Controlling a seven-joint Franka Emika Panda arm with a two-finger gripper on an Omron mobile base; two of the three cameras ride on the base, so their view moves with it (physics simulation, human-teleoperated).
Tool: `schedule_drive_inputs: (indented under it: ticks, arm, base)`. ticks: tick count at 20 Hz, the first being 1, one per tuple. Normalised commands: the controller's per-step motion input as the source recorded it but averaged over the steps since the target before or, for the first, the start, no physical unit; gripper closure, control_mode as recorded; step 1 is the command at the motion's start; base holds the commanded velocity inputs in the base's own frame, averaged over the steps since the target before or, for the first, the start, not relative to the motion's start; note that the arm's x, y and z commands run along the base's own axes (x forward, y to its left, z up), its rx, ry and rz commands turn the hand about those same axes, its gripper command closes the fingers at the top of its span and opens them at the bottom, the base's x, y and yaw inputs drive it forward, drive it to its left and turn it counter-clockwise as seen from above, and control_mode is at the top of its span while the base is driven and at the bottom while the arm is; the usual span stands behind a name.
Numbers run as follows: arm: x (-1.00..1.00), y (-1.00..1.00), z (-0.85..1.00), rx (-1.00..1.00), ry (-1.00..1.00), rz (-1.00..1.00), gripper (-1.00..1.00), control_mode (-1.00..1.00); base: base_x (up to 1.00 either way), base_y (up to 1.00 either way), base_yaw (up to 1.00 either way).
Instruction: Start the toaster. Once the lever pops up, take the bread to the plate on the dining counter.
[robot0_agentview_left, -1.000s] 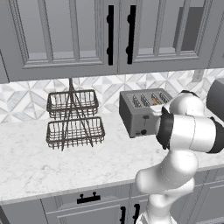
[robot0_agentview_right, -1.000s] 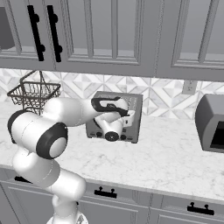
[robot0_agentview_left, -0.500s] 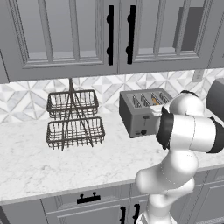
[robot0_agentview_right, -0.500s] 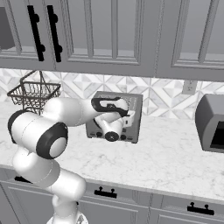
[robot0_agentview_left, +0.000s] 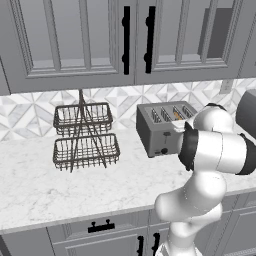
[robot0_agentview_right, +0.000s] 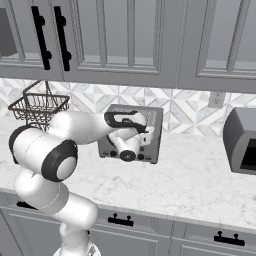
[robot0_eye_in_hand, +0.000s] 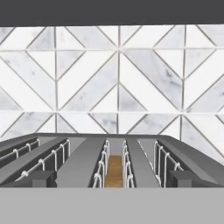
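Note:
The grey four-slot toaster (robot0_agentview_left: 161, 129) stands on the marble worktop against the tiled wall. It appears again in the right base view as the toaster (robot0_agentview_right: 150, 131), partly behind my hand. The bread (robot0_eye_in_hand: 114, 169) sits down in one slot, its tan top edge showing between the wire guides; it is a small orange spot, the bread (robot0_agentview_left: 178, 116), from the left. My gripper (robot0_eye_in_hand: 112, 180) is open at the toaster's front edge, level with its top (robot0_eye_in_hand: 83, 161). Its fingertips (robot0_eye_in_hand: 42, 177) straddle the bread's slot with nothing between them. The plate and the dining counter are out of view.
A two-tier wire basket rack (robot0_agentview_left: 85, 136) stands left of the toaster. A grey boxy appliance (robot0_agentview_right: 242, 141) sits to the right. Grey upper cabinets (robot0_agentview_left: 135, 40) hang overhead. The marble worktop (robot0_agentview_left: 75, 186) stretches out in front, above drawers with black handles.

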Motion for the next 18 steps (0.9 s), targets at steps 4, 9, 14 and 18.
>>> schedule_drive_inputs:
  ticks: [4,9,14,18]
  arm:
    - [0.00,0.00,-0.10,0.00,0.00,0.00,-1.00,-1.00]
    - [-0.09,0.00,-0.02,0.01,0.00,0.00,-1.00,-1.00]
    - [-0.31,0.00,0.00,0.04,-0.04,-0.01,-1.00,-1.00]
    - [-0.08,0.00,0.00,0.03,0.00,-0.01,-1.00,-1.00]
  base:
    - [0.00,0.00,0.00]
    - [0.00,0.00,0.00]
    - [0.00,0.00,0.00]
    - [0.00,0.00,0.00]
